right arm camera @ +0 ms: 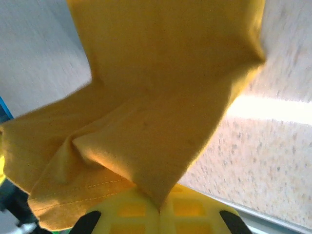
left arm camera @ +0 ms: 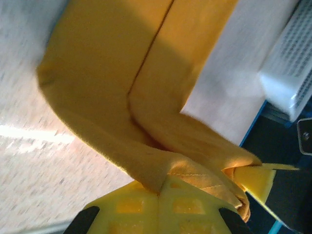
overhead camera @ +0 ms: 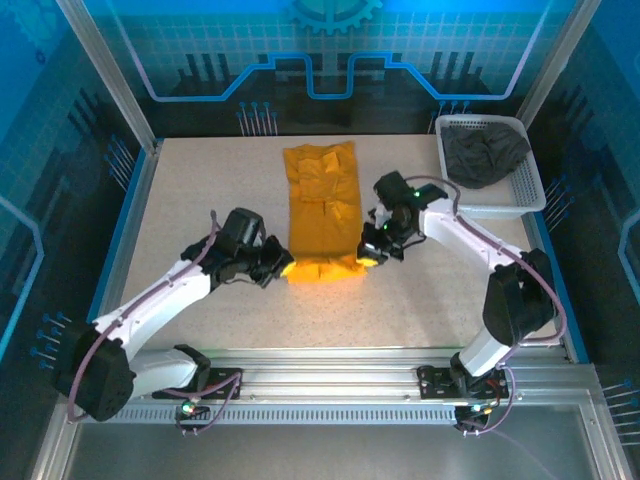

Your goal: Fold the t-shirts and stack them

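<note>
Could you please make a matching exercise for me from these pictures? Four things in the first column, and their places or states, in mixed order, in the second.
Column one
1. orange-yellow t-shirt
2. dark grey t-shirt
3. white basket
4. left gripper

Column two
A. lies inside the white basket
B. stands at the far right corner of the table
C. shut on the near edge of the orange-yellow t-shirt
D. folded into a long strip, mid-table

Pairs: 1-D, 2-A, 3-B, 4-C
</note>
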### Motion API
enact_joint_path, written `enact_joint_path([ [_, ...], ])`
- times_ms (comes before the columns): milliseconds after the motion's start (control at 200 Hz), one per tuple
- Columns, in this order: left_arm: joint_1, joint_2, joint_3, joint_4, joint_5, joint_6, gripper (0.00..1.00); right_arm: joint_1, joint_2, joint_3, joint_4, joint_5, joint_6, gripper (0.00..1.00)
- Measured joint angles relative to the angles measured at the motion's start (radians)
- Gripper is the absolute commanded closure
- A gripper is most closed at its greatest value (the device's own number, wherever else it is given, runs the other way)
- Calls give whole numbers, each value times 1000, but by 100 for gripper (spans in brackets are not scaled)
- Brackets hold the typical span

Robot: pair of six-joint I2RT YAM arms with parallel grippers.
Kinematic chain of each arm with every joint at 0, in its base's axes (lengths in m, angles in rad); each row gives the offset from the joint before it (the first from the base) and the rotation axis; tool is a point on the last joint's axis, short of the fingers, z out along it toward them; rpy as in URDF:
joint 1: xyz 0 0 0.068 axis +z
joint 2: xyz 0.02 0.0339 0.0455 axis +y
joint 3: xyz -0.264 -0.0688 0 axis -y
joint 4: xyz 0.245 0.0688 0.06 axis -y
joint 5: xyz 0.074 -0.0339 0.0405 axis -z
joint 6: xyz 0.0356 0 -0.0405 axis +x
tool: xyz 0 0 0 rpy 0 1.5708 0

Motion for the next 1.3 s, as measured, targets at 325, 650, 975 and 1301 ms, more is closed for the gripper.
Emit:
enact_joint_path([
  [325,150,345,258,114,-39,87,100,-90,394,473,-24,45,3,100],
  [650,214,710,497,173,38,158,86,-161,689,740,-69,10,15,62],
  [975,251,664,467,145,40,224,47,-231,734,810,-119,16,-43,44],
  [1301,140,276,-84,261,29,-38,40,-169,206,60,161,-32,27,43],
])
